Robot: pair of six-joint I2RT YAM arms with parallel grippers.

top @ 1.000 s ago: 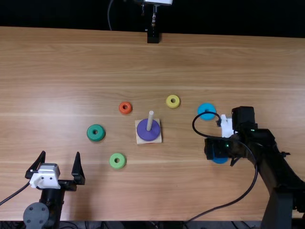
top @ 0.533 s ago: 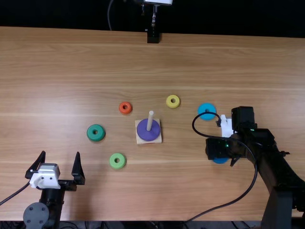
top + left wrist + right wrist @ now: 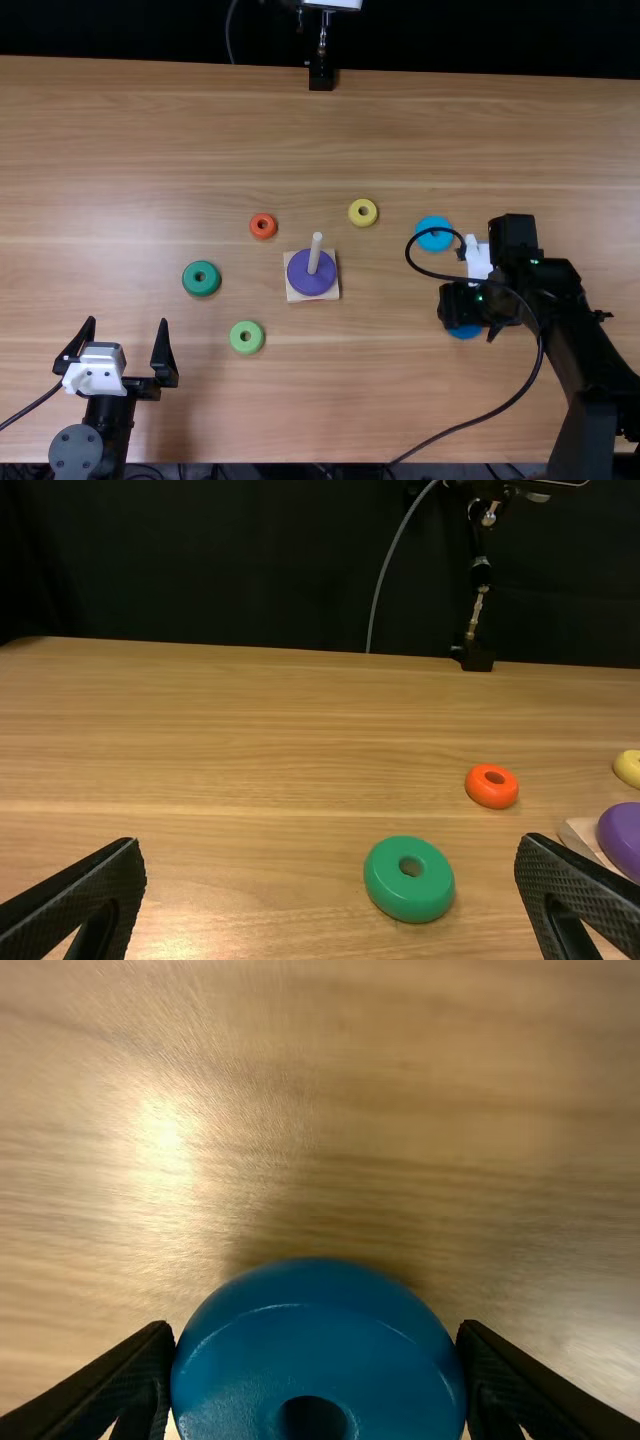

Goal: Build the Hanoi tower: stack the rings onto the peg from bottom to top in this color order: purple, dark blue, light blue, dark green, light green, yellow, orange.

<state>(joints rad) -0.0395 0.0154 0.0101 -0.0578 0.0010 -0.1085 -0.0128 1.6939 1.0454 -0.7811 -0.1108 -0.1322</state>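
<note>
My left gripper (image 3: 127, 322) stands open at the near left; its two fingers (image 3: 332, 843) are spread wide in the left wrist view. At the right, my right gripper (image 3: 462, 306) is over the dark blue ring (image 3: 465, 332). In the right wrist view the gripper (image 3: 315, 1330) is shut on the dark blue ring (image 3: 320, 1355), a finger at each side. The purple ring (image 3: 308, 279) lies around the peg (image 3: 315, 252) on the square base (image 3: 300, 296). Loose rings are light blue (image 3: 434, 226), dark green (image 3: 201, 279), light green (image 3: 247, 337), yellow (image 3: 363, 212) and orange (image 3: 263, 226).
The right arm's black cable (image 3: 530, 380) loops over the table between its wrist and the near edge. Beyond the table's far edge hangs a stand with a black foot (image 3: 321, 78). The light blue ring lies close beyond the right gripper.
My right gripper has closed on the dark blue ring. The left arm has kept still.
</note>
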